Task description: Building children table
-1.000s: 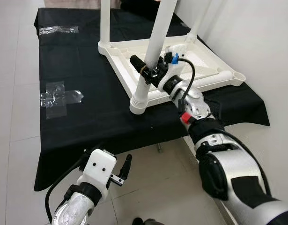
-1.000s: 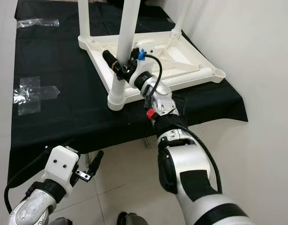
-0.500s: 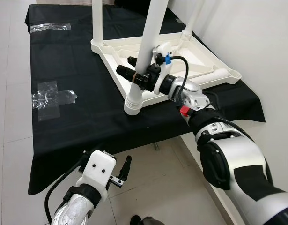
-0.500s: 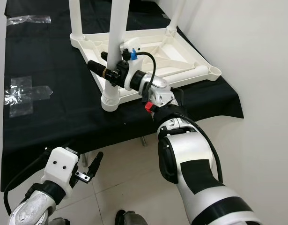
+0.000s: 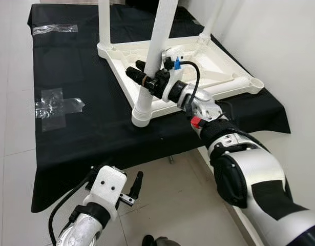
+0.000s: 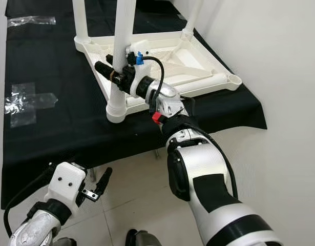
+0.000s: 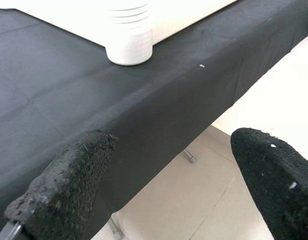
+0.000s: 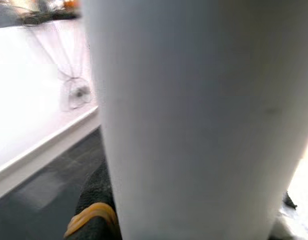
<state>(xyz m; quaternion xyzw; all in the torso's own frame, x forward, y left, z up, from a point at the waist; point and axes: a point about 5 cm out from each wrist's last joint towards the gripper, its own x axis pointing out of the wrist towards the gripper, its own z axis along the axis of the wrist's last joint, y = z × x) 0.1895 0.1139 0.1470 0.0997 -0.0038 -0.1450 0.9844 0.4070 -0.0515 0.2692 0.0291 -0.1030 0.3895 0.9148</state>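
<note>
Your right gripper (image 5: 145, 81) pinches the near leg (image 5: 154, 51) of the upturned table (image 5: 218, 72).
The table lies top-down on the black cloth (image 5: 80, 66), leg upright in its corner socket; your left gripper (image 5: 132, 187) hangs spread below the cloth's edge.

Can't see the tops of the three white table legs (image 5: 156, 41), all chopped off by the top edge of the head views. The far end of the black cloth (image 5: 85, 61) just shows at the top of the left eye view. Near leg hides part of the right gripper (image 5: 143, 78), but both fingers poke out on its left side. Right wrist view: mostly blurry white leg (image 8: 194, 120) up close, with a fuzzy orange band (image 8: 91, 216) at the bottom. Left gripper (image 7: 164, 180) cropped in its wrist view, both fingers' bases cut by the bottom edge. Lower middle of the left eye view: some dark thing (image 5: 156, 241) on the floor, sliced off, can't tell what.
</note>
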